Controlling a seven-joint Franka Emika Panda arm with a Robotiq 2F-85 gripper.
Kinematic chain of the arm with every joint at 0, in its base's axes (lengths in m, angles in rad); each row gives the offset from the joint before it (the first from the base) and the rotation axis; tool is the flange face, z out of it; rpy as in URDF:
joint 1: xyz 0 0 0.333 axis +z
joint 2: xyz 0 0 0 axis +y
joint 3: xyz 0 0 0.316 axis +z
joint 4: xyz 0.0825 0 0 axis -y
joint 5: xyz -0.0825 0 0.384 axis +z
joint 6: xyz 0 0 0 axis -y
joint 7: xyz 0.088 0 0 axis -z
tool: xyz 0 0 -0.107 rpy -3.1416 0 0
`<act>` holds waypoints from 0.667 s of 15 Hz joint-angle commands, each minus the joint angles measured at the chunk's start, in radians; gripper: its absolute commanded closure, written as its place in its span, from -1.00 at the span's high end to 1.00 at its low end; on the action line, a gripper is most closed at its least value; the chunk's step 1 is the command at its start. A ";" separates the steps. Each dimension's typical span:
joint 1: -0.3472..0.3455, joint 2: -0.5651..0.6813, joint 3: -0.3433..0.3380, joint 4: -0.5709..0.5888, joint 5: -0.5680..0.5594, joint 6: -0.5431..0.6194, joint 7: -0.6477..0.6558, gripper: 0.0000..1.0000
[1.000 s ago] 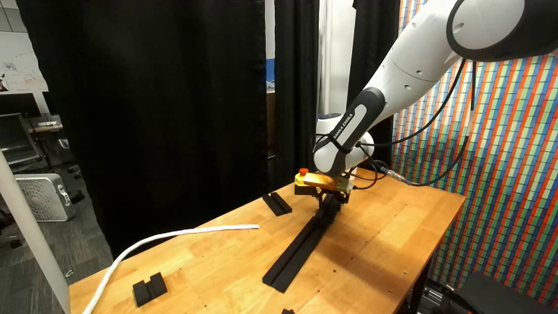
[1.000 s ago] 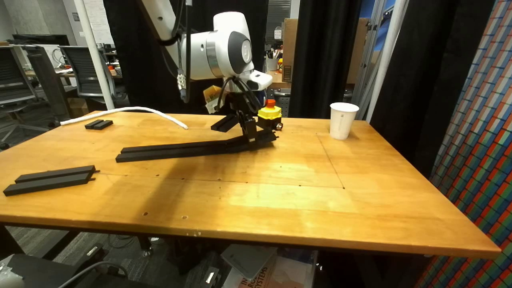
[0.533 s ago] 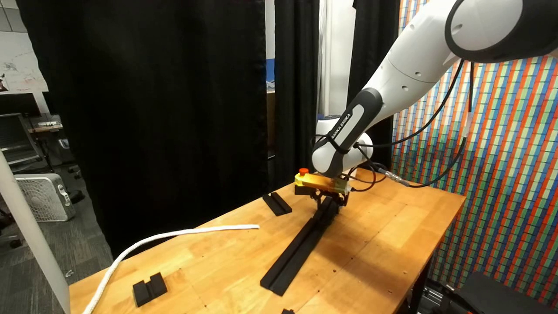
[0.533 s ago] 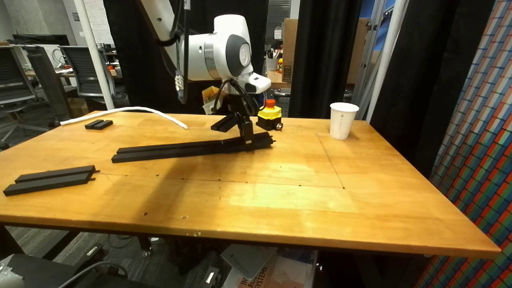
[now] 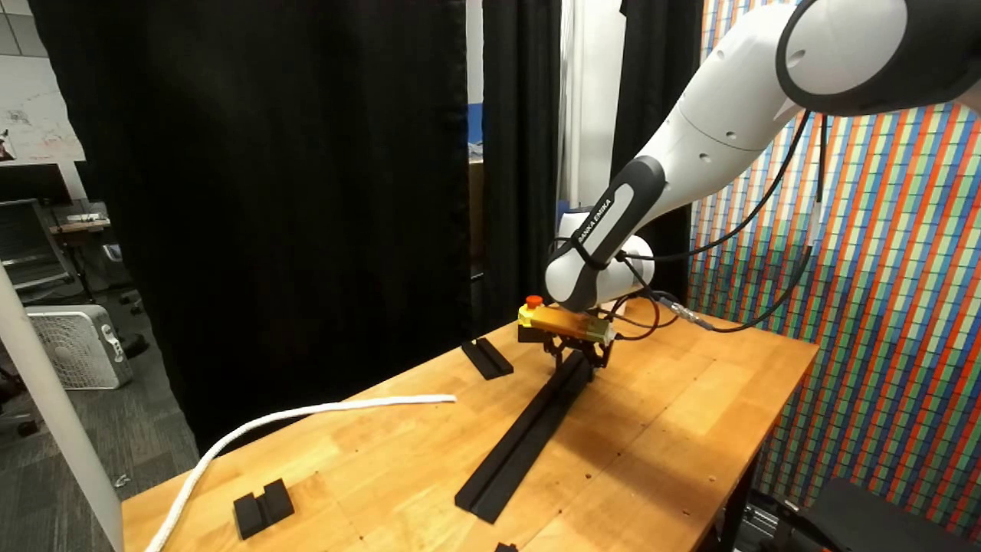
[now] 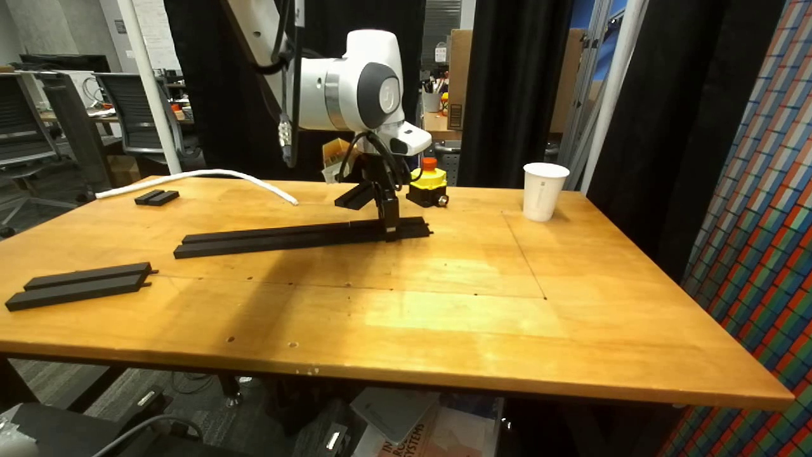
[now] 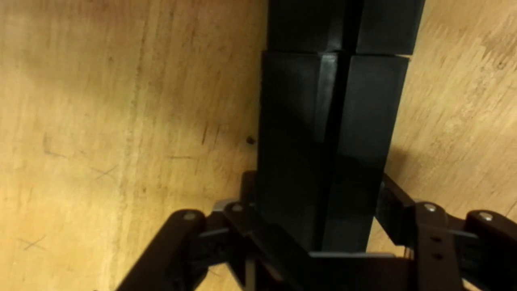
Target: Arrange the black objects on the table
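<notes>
Gripper [image 7: 317, 192] clamps a grooved black bar [image 7: 291, 121], jaws against both long sides. Bar lies flat on the wooden table [image 6: 444, 336], end to end with a second bar [image 6: 266, 244], thin seam between. In an exterior view, a pronged bar [image 6: 85, 289] lies well apart; short grooved piece [image 6: 165, 198] near white cord [image 6: 219, 172].

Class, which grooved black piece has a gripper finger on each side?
The black piece at the end of the long row nearest the white cup. The gripper straddles only this one; the others lie outside it.
</notes>
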 commanded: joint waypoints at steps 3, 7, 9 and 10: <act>-0.021 0.032 0.021 0.037 0.044 0.003 -0.048 -0.08; -0.021 0.031 0.023 0.034 0.041 -0.009 -0.067 -0.08; -0.020 0.031 0.024 0.033 0.038 -0.018 -0.079 -0.08; -0.018 0.030 0.023 0.031 0.038 -0.016 -0.080 -0.08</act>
